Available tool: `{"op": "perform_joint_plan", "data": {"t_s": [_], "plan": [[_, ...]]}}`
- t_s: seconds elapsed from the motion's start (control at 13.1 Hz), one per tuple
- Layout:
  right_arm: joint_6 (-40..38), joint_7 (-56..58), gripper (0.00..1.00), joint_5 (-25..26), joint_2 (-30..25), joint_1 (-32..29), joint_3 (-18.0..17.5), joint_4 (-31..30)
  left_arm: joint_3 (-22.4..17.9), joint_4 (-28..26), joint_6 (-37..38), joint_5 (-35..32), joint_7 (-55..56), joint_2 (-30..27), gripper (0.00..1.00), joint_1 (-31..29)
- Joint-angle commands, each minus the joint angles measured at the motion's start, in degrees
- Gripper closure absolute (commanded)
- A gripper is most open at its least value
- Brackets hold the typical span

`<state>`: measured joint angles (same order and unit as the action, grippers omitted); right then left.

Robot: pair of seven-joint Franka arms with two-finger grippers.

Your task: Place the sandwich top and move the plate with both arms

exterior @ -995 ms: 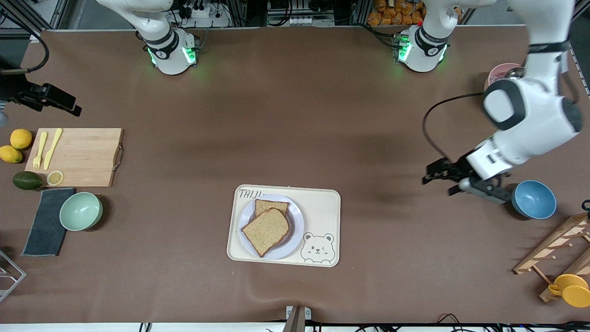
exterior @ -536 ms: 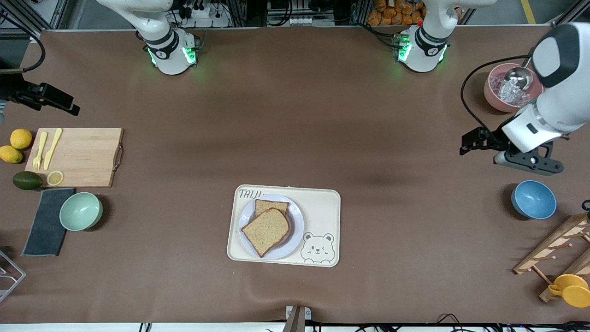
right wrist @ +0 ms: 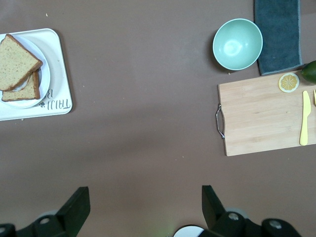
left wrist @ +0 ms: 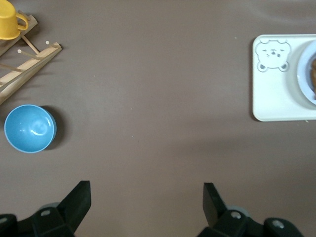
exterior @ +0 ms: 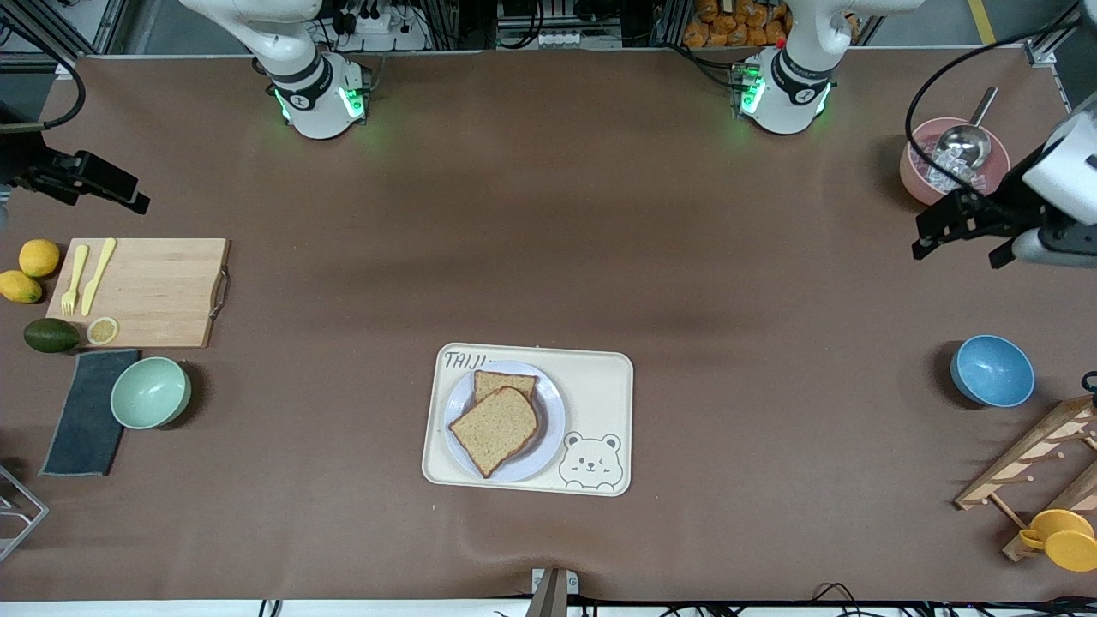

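Note:
The sandwich top (exterior: 495, 428), a light brown slice with a dark crust, lies askew on a second slice (exterior: 506, 383) on the pale plate (exterior: 554, 420). The plate rests on a cream bear tray (exterior: 600, 386). My left gripper (exterior: 956, 253) is open and empty, in the air over the left arm's end of the table, beside a pink bowl (exterior: 913, 176). Its wrist view (left wrist: 146, 197) shows bare table, the tray (left wrist: 276, 94) and the plate's rim (left wrist: 307, 74). My right gripper (right wrist: 143, 200) is open and empty, high over the table. Its view shows the sandwich top (right wrist: 15, 61) on the plate (right wrist: 44, 74).
A blue bowl (exterior: 992, 370), a wooden rack (exterior: 1028, 463) and a yellow cup (exterior: 1063, 540) stand at the left arm's end. A cutting board (exterior: 150, 291) with yellow cutlery, lemons, an avocado, a mint bowl (exterior: 151, 392) and a dark cloth (exterior: 86, 411) lie at the right arm's end.
My left arm has swung away from beside the blue bowl toward the pink bowl, its gripper still open. The sandwich, plate and tray have not moved. The right arm has barely moved.

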<state>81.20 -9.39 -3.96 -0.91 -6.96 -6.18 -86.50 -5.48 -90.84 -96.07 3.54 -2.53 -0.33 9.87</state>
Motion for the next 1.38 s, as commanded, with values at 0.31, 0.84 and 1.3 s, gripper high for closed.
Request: {"op": "perform_joint_plan", "data": {"t_s": [0.31,0.84,1.3], "plan": [[0.19,-0.27,0.00,-0.78,-0.23,0.11,-0.32,-0.25,2.66,3.48,9.22,-2.22,1.91,0.33,0.00,0.23],[0.01,-0.45,0.00,-0.78,-0.23,1.25,-0.32,-1.21,5.22,3.39,10.99,-4.07,6.48,-0.11,0.00,-0.29],[0.45,-0.97,0.00,-0.78,-0.15,2.22,-0.32,-1.65,5.22,3.39,10.99,-4.07,6.22,-0.20,0.00,-0.38]]}}
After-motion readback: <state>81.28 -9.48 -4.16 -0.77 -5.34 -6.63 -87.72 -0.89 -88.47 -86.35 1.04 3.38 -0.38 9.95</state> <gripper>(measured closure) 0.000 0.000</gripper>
